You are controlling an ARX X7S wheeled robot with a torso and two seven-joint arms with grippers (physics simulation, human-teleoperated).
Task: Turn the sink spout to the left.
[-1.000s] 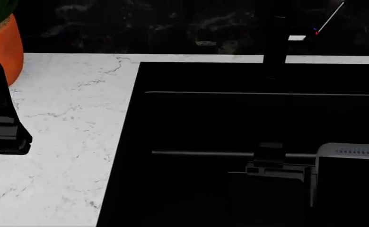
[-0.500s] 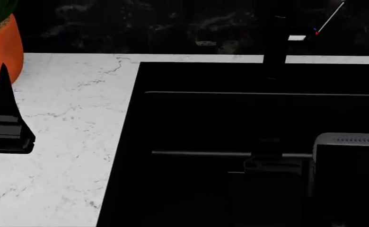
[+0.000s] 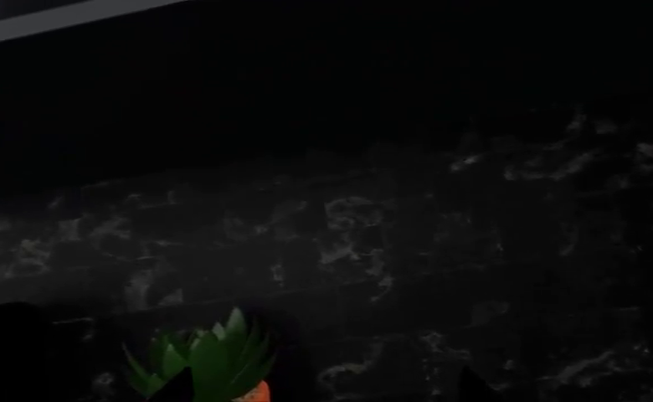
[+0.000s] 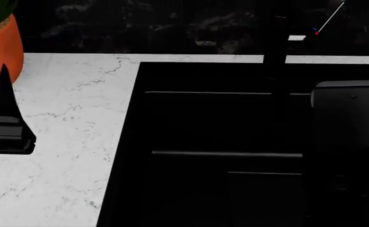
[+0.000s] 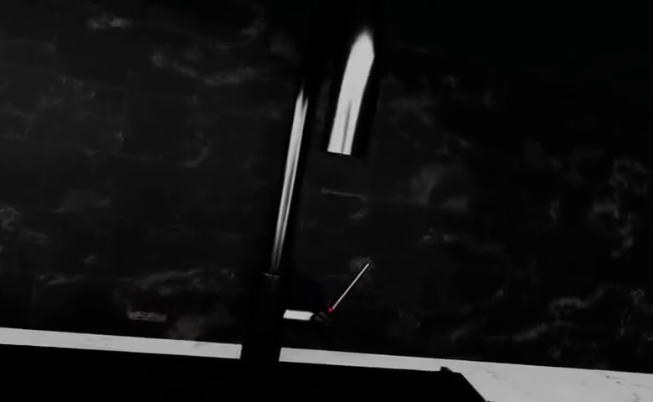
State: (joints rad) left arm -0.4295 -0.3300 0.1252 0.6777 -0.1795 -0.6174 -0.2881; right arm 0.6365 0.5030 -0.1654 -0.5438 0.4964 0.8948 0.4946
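The sink spout (image 4: 275, 40) is a slim black upright tube at the back rim of the sink (image 4: 222, 123), with a pale grey lever (image 4: 297, 38) on its side. In the right wrist view the spout (image 5: 285, 193) stands straight ahead, its lever (image 5: 299, 316) low on it. My right arm's grey wrist housing (image 4: 348, 109) hangs over the basin, just right of the spout. Its fingers are lost against the black. My left gripper (image 4: 4, 78) is open and empty over the counter, left of the sink. Its tips show at the edge of the left wrist view (image 3: 322, 390).
An orange pot with a green plant (image 4: 1, 52) stands at the counter's far left, just behind my left gripper; it also shows in the left wrist view (image 3: 209, 364). White marble counter (image 4: 71, 142) lies left of the basin. A dark veined backsplash (image 4: 140, 23) rises behind.
My right arm has risen and moved back across the basin toward the spout. My left gripper has barely shifted.
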